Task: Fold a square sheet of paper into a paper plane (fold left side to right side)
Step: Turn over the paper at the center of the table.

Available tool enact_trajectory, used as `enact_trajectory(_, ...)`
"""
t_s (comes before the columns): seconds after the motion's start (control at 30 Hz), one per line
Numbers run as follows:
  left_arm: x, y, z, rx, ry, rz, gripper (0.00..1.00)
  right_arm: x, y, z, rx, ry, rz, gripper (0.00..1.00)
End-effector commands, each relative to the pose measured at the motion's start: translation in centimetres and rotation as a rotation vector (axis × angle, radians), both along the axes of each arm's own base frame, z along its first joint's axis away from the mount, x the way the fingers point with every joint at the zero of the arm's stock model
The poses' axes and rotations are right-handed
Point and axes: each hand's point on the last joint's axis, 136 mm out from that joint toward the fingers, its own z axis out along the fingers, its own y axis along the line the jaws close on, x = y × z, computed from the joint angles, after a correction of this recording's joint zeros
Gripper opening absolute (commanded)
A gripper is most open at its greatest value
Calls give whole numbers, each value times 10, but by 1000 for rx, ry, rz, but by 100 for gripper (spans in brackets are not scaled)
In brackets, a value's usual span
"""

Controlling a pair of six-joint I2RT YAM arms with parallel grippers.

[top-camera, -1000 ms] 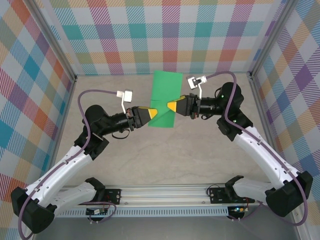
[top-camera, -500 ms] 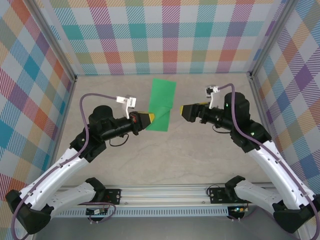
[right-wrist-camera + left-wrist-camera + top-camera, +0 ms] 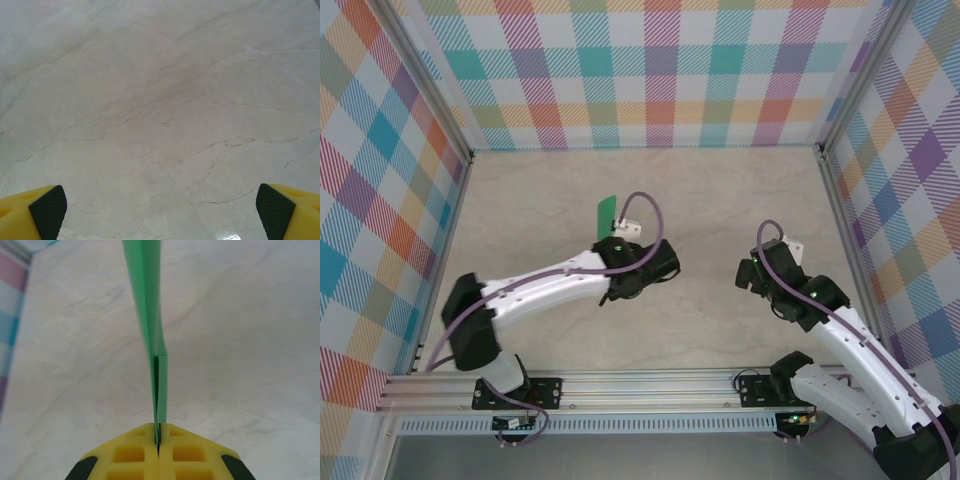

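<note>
Jaws of the left end effector (image 3: 158, 432) were clamped shut on a thin, bright-green folded paper sheet (image 3: 149, 315); the right end effector (image 3: 160, 212) gaped wide, empty, above pale tabletop (image 3: 150, 100).

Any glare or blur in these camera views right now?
Right wrist view: small glare patch on the table near the bottom edge, veins sharp. Left wrist view: green paper looks slightly soft toward the top, crisper by the left gripper. Top view: evenly lit, only soft shadows.
</note>
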Motion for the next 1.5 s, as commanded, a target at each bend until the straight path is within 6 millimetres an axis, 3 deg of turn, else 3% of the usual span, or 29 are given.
enact_trajectory(0.0, -3, 26, 7, 239, -81, 141, 0, -8, -20, 5, -56, -9, -84, 100)
enact_trajectory(0.2, 7, -17, -51, 348, 44, 184, 0, -16, -25, 9, -41, -31, -87, 100)
enact_trajectory(0.47, 7, -55, -125, 312, 231, 118, 0, -25, -32, 22, -33, -74, -84, 100)
enact_trajectory(0.7, 0, -79, -161, 228, 355, 69, 1, -25, -31, 23, -31, -80, -75, 100)
enact_trajectory(0.8, -2, -90, -159, 165, 387, 34, 11, -24, -31, 24, -36, -78, -72, 100)
enact_trajectory(0.87, -3, -100, -152, 102, 407, 3, 23, -24, -31, 26, -41, -75, -67, 100)
enact_trajectory(1.03, 2, -129, -109, -109, 389, -107, 63, -21, -22, 29, -26, -59, -20, 100)
enact_trajectory(1.13, 8, -134, -81, -244, 369, -142, 73, -16, -4, 27, 27, -43, 50, 100)
enact_trajectory(1.3, 13, -105, -56, -448, 347, -132, 81, -2, 46, 21, 181, -23, 224, 100)
enact_trajectory(1.47, 15, -50, -50, -648, 299, -78, 89, 19, 113, 9, 380, 50, 400, 85)
